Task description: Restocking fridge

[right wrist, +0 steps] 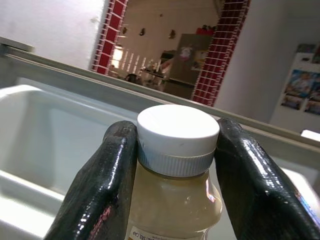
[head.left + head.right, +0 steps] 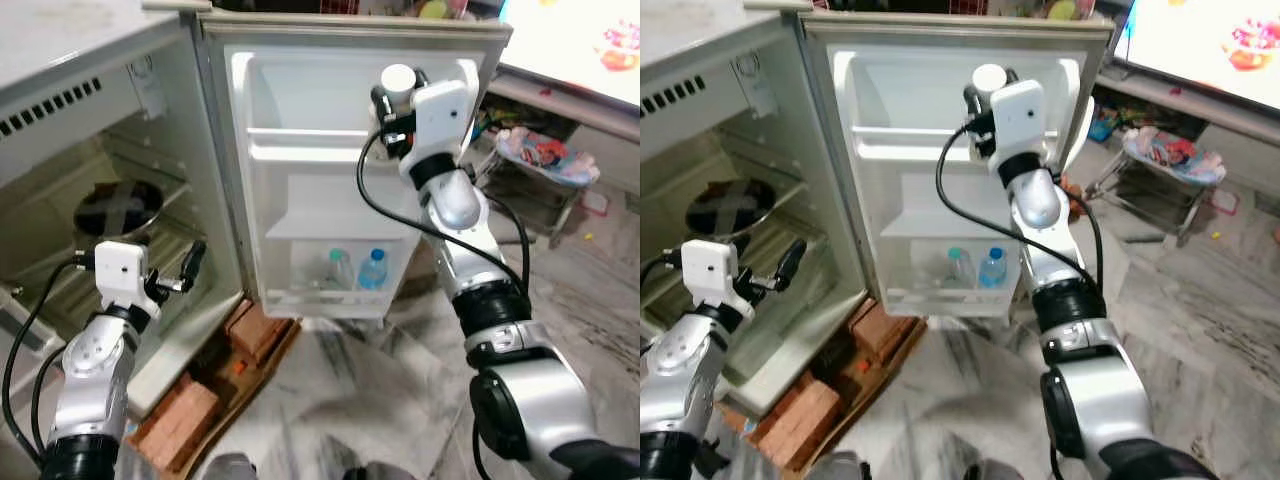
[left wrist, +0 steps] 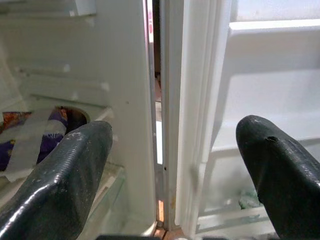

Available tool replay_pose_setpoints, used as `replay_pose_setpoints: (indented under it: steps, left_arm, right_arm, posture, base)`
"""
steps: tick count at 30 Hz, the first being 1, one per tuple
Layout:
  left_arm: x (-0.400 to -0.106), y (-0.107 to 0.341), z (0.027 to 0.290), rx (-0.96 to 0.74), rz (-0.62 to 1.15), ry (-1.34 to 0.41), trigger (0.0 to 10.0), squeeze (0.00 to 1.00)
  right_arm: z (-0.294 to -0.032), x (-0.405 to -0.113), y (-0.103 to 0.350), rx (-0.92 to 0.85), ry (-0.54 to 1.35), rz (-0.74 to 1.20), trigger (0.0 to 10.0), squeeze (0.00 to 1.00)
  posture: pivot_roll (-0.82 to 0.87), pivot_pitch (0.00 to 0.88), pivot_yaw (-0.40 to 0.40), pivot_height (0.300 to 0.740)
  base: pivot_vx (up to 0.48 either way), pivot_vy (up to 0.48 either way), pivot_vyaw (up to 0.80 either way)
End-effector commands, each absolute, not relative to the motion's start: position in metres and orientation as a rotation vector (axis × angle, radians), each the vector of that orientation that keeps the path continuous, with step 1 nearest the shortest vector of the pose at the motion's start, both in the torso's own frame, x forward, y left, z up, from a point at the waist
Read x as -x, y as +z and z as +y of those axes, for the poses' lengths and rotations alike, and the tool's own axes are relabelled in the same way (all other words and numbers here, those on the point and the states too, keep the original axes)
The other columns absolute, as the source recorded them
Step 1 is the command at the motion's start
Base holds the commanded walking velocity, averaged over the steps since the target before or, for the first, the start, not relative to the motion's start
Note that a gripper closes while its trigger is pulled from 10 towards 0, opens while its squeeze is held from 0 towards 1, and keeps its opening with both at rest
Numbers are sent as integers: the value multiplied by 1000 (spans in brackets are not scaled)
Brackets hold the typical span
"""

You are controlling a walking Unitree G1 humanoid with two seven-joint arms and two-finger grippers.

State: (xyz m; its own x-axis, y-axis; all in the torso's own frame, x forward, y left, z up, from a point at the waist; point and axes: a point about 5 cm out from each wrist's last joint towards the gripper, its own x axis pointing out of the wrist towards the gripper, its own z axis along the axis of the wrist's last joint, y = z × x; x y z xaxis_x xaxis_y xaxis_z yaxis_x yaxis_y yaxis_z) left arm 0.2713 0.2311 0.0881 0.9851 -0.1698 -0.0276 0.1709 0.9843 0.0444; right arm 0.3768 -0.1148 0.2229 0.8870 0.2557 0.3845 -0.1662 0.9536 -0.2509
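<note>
Holding a bottle (image 1: 175, 170) up at the open fridge door (image 2: 300, 200), I've got the right gripper (image 2: 397, 100) clamped on it just under the white cap (image 1: 178, 131), one black finger (image 1: 102, 190) either side of the neck. The bottle stands upright, long axis vertical, pale yellowish liquid inside, label mostly cut off so I can't read it. It sits at about twelve o'clock from my head camera, up against the top door compartment (image 2: 300, 95), and that is the relation that matters: the upper door shelf (image 2: 310, 133) lies just below and beyond the bottle, so I judge the coming move to be a short push in and a lowering onto it. My right arm is plainly the nearer one.

Lower in the door, around six o'clock from the bottle, two water bottles (image 2: 358, 268) stand side by side in the bottom rack; they are well apart from my target shelf and shouldn't interfere. The shelf's front lip is what I'd watch, since the bottle's base has to clear it.

Over at eight o'clock, the left gripper (image 2: 186, 272) hovers by the hinge edge of the fridge cabinet (image 2: 60, 90), jaws apart and empty. A dark round dish (image 2: 118, 208) rests on an inner shelf. Bricks (image 2: 255, 330) prop the fridge off the marble floor (image 2: 360, 400).
</note>
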Motion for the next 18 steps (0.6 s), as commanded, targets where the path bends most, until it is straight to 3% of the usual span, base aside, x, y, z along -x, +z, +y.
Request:
replay_pose_setpoints:
  steps: [1,10,18]
  left_arm:
    - [-273,94,231,-53,7,-180,10000,0]
    - [-274,95,226,-40,6,-204,10000,0]
    - [-272,95,226,-15,2,-199,10000,0]
  right_arm:
    - [-119,-379,247,218,184,-522,10000,0]
    - [-126,-379,253,241,141,-568,10000,0]
    - [-120,-378,255,258,146,-595,10000,0]
  posture:
    - [182,0,-52,740]
    - [171,0,-48,740]
    - [177,0,-52,740]
  base:
    - [379,0,0]
    - [403,0,0]
    - [0,0,0]
